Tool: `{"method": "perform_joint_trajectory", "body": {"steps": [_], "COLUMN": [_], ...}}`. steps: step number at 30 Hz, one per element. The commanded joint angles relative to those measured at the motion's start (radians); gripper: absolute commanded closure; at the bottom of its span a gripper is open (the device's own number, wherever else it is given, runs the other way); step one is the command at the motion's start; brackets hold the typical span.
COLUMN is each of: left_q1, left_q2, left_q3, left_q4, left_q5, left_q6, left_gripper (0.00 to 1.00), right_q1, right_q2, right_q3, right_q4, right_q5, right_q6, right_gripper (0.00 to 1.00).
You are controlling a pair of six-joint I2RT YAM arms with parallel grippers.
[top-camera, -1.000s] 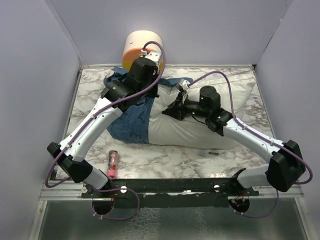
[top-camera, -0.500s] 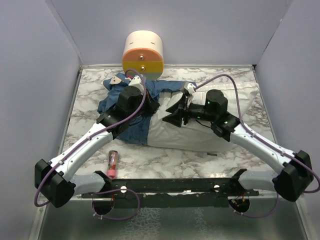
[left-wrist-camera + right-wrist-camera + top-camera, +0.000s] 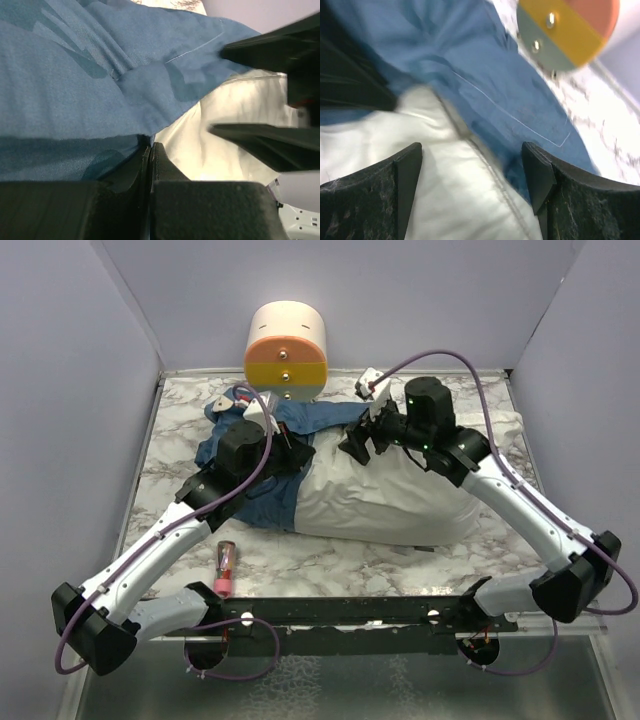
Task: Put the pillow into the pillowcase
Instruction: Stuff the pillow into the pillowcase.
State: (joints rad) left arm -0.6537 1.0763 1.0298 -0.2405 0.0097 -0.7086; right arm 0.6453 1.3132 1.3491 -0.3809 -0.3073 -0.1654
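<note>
The white pillow lies across the middle of the marble table, its left end inside the blue pillowcase. At the case's mouth my left gripper is shut, its tips pinching the blue hem where it meets the white pillow. My right gripper hovers open over the pillow's upper left corner. In the right wrist view its jaws stand wide apart with nothing held, over the pillow's seam and the blue cloth.
A cream-and-orange cylinder stands at the back wall, close behind the pillowcase. A small pink tube lies on the table near the front left. Lilac walls close in the left, right and back.
My right gripper has opened, let go of the cloth, and risen toward the back. The left arm has drawn back from the cylinder toward the near side, still pinching the pillowcase.
</note>
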Motion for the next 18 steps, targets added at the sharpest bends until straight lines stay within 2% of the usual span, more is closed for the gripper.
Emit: {"method": "perform_joint_trajectory", "body": {"steps": [1,5,10,14,18], "left_q1": [-0.003,-0.003,-0.003,-0.003,-0.003], "left_q2": [-0.026,-0.021,0.006,0.023,0.027], "left_q3": [-0.004,0.012,0.05,0.073,0.073], "left_q4": [-0.063,-0.062,-0.041,-0.047,-0.039], "left_q5": [0.068,0.081,0.114,0.125,0.131], "left_q6": [-0.01,0.001,0.01,0.024,0.024], "left_gripper": [1.0,1.0,1.0,1.0,1.0], "right_q1": [-0.016,-0.016,-0.016,-0.017,-0.018], "right_q2": [0.099,0.143,0.102,-0.031,-0.053], "right_q3": [0.071,0.069,0.024,0.022,0.126], "right_q4": [-0.253,-0.305,-0.251,-0.103,-0.152], "right_q5": [0.163,0.165,0.054,-0.041,-0.017], "right_q6": [-0.07,-0.074,-0.026,0.024,0.042], "right_gripper": [0.2,0.2,0.2,0.04,0.04]}}
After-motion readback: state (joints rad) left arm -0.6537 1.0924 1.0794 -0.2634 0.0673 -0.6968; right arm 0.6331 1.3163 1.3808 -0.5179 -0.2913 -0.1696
